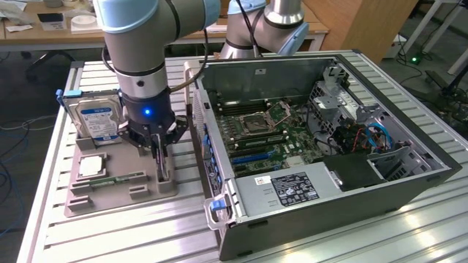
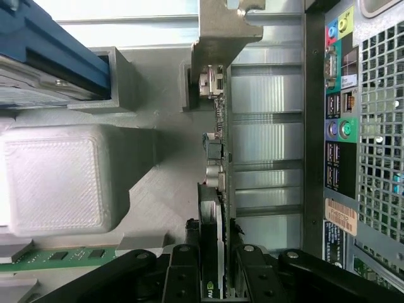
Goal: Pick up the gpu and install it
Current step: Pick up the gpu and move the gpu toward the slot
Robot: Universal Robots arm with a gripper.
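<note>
Silver hard drive (image 1: 95, 118) with blue-white label, grey holder (image 1: 109, 201), green memory strip (image 1: 109, 179), black gripper (image 1: 160, 172), green-and-black graphics card (image 2: 213, 233), black computer case (image 1: 329, 211) with green motherboard (image 1: 270, 137) and blue cables (image 1: 376, 137), silver slatted table (image 1: 131, 235).

The arm (image 1: 139, 49) stands upright, wrist pointing straight down; the hand (image 1: 161, 172) hangs low, its fingers (image 2: 183, 271) pinched on the gpu (image 2: 213, 211).

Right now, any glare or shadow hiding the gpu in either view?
Wrist view: bare table washed out white, gpu edge evenly lit, held in the dark gripper. Exterior view: glare on the table slats, gpu shaded under the gripper but visible.
</note>
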